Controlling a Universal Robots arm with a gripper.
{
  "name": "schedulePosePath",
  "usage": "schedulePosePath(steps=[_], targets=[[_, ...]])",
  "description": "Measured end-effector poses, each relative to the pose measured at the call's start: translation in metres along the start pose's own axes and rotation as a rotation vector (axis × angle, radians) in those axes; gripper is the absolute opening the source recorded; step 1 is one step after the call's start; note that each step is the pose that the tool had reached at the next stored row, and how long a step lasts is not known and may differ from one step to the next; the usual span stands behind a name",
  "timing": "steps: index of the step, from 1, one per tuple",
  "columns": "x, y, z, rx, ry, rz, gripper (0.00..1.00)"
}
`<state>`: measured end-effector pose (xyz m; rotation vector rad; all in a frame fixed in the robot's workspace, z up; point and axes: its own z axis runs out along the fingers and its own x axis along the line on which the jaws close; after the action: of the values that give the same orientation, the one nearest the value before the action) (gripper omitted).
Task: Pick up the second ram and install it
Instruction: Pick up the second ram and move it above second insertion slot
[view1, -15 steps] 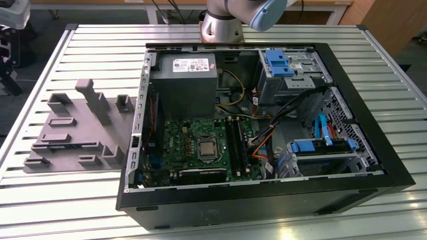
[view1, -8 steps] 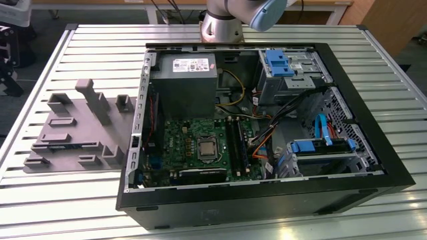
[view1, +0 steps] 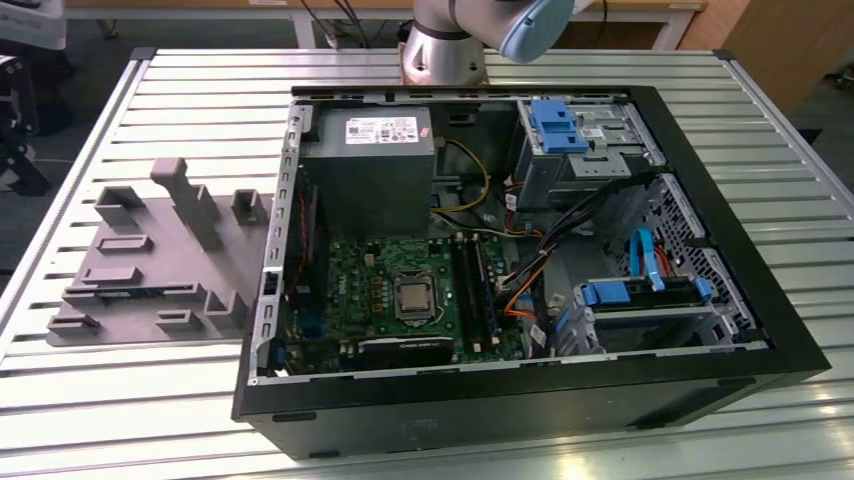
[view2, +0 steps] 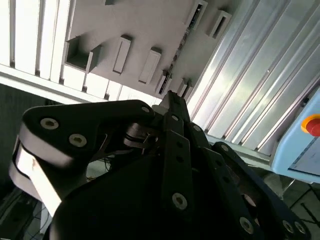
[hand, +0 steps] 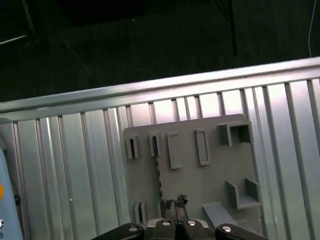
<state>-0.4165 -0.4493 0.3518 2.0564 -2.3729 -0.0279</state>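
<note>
The black end effector (hand: 175, 202) hung narrow and empty, air all round. Below, a thin dark memory stick (hand: 159, 172) stood edgewise in the grey slotted holder (hand: 215, 170).

No text can be read anywhere.

- Power supply (view1: 367, 170) inside the open computer case (view1: 534, 405): a white label (view1: 382, 130) on its upper face, with red and dark patches. Print too fine to make out.
- Motherboard (view1: 358, 285): scattered pale markings, unreadable.
- Pale blue box (view2: 300, 145) with a red button (view2: 313, 125), second wrist view: faint lines on its face, not legible.
</note>
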Motion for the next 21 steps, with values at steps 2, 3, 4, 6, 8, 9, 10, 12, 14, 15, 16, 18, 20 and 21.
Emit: schedulePosePath(steps=[2,3,4,6,8,9,10,12,14,15,16,18,20,21], targets=[[0.0000,0.0000,0.0007,-0.0003,0.0004,-0.029,0.11],[0.0000,0.0000,0.0011,-0.0005,0.0007,-0.043,0.11],[0.0000,0.0000,0.0014,-0.0006,0.0008,-0.058,0.11],[0.0001,0.0000,0.0022,-0.0009,0.0012,-0.085,0.11],[0.0002,0.0001,0.0029,-0.0012,0.0016,-0.107,0.11],[0.0003,0.0005,0.0033,-0.0012,0.0016,-0.115,0.11],[0.0004,0.0007,0.0036,-0.0011,0.0016,-0.116,0.11],[0.0004,0.0007,0.0036,-0.0013,0.0018,-0.116,0.11],[0.0004,0.0007,0.0037,-0.0013,0.0018,-0.116,0.11],[0.0004,0.0007,0.0037,-0.0012,0.0017,-0.116,0.17],[0.0004,0.0007,0.0039,-0.0012,0.0017,-0.116,0.24],[0.0004,0.0007,0.0049,-0.0009,0.0016,-0.116,0.29],[0.0004,0.0007,0.0072,-0.0010,0.0017,-0.116,0.41],[0.0005,0.0008,0.0089,-0.0006,0.0017,-0.116,0.41]])
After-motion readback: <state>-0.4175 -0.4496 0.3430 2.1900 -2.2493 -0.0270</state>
